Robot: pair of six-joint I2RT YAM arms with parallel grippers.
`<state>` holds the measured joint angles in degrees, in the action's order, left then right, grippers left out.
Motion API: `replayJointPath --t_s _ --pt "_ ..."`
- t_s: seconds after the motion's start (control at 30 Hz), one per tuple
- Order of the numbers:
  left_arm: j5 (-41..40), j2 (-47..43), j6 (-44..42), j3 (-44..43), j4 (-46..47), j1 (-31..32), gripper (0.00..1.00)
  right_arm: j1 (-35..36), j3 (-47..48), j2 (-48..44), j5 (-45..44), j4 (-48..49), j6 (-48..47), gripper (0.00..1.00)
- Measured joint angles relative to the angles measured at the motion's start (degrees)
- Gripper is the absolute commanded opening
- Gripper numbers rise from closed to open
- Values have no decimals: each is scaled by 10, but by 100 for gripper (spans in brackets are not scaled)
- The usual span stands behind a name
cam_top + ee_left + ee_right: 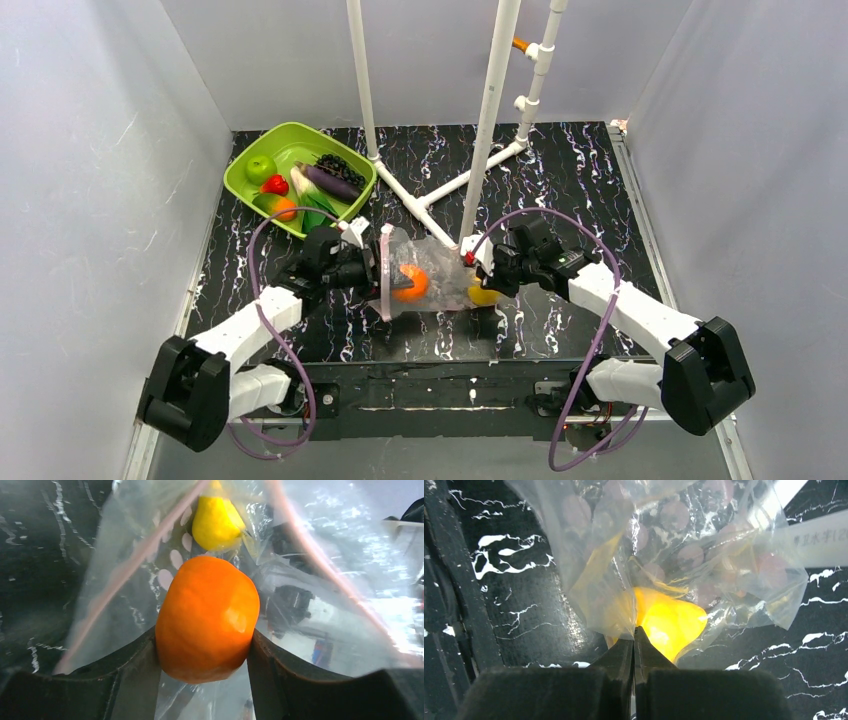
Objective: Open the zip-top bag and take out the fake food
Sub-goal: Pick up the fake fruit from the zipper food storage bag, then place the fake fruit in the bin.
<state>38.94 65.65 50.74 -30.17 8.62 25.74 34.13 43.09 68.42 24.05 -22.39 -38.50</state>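
A black table (560,180) veined with white sits inside pale grey walls, with a white pipe frame (490,120) standing on it; the zip-top bag (440,262) is stretched between both arms over the table's near middle, pink strip toward the left; an orange (207,617) in its mouth is clamped between the left gripper (204,662) fingers; the right gripper (634,642), jaws pressed together, pinches the film beside a lemon (669,622); a lime-green tray (295,150) holding other fake food (332,183) rests far left.

Black, white-veined tabletop (600,180) between pale grey walls (100,150), white pipe frame (491,110) at the back.
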Motion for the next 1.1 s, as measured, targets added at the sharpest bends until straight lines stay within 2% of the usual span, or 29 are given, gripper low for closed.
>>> replayJointPath --t_s 0.17,0.4,0.5,0.6,0.77,0.9,0.93,1.0,1.1 --pt "23 -44 -44 -9 -81 -69 0 -12 -7 3 -7 -5 -9 1" --pt "50 -84 -144 -90 -236 -178 0 -24 -7 10 -4 -5 -9 1" --pt "35 -87 -191 -130 -303 -217 0 -29 -7 10 -1 -6 -9 1" --pt "-16 -80 -223 -176 -351 -246 0 -32 -7 10 1 -7 -9 1" --pt "-113 -6 -226 -242 -329 -296 0 -33 -7 10 2 -7 -9 1" --pt "-172 136 -207 -316 -282 -321 0 -33 -7 11 4 -7 -9 1" --pt "-184 175 -203 -339 -273 -325 7 -34 -7 11 5 -7 -9 1" --pt "-208 249 -197 -393 -268 -330 31 -34 -7 11 6 -8 -9 1" --pt "-238 331 -196 -466 -271 -335 61 -37 -7 11 9 -9 -9 1"
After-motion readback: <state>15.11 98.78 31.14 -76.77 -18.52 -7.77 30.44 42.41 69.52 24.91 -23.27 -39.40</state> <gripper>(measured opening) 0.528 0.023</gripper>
